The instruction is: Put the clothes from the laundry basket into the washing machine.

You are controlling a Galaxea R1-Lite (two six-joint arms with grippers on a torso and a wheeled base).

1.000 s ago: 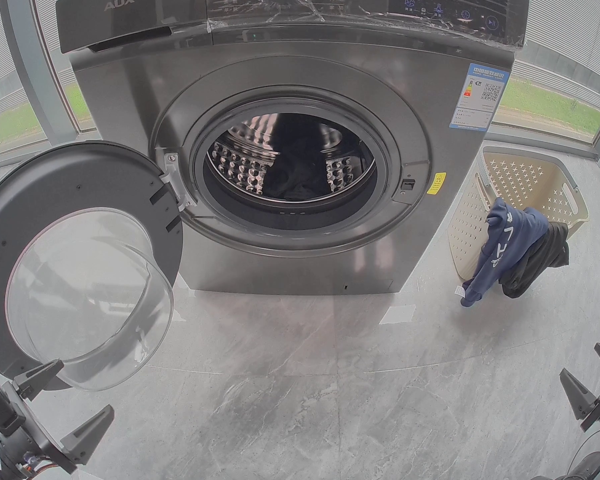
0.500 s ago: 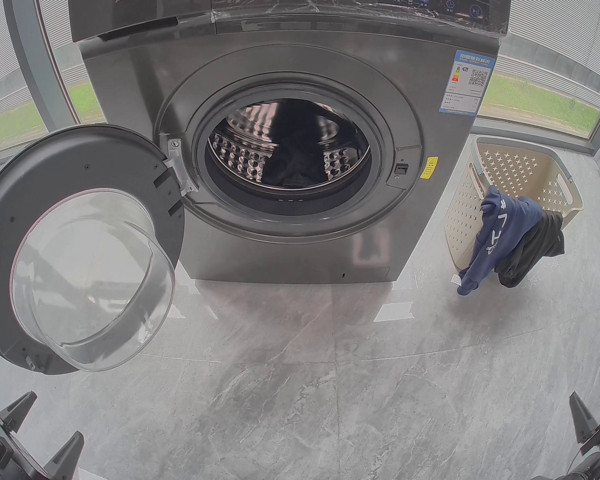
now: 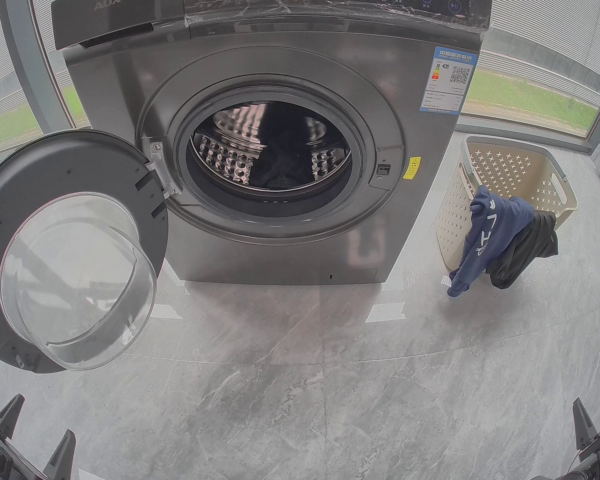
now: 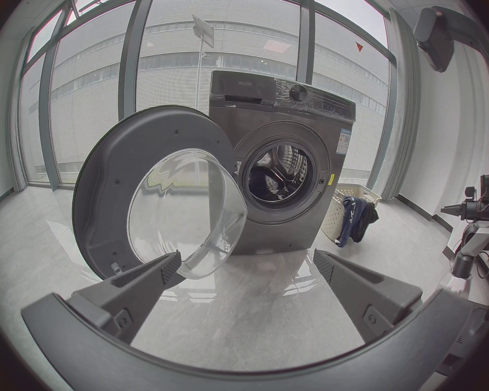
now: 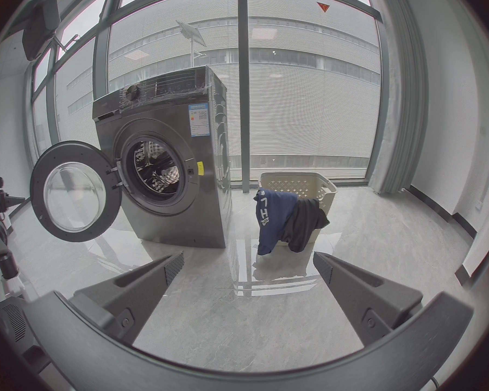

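Observation:
A grey washing machine (image 3: 380,68) stands ahead with its round door (image 3: 60,168) swung open to the left. Dark clothing (image 3: 280,158) lies inside the drum. To the machine's right stands a beige laundry basket (image 3: 455,211). A blue garment (image 3: 487,231) and a black garment (image 3: 523,251) hang over its front rim. My left gripper (image 3: 41,416) is open and holds nothing, low at the left, well short of the door. My right gripper (image 3: 597,401) is open with nothing in it, low at the right, far from the basket (image 5: 304,183).
Grey tiled floor (image 3: 327,381) stretches between me and the machine. Glass window walls (image 3: 547,68) run behind the machine and basket. The open door juts out over the floor on the left. Two pale patches of reflected window light show on the floor before the machine.
The whole head view has shifted, so the camera has moved. Both grippers now sit lower at the bottom edge. The clothes and basket lie as before.

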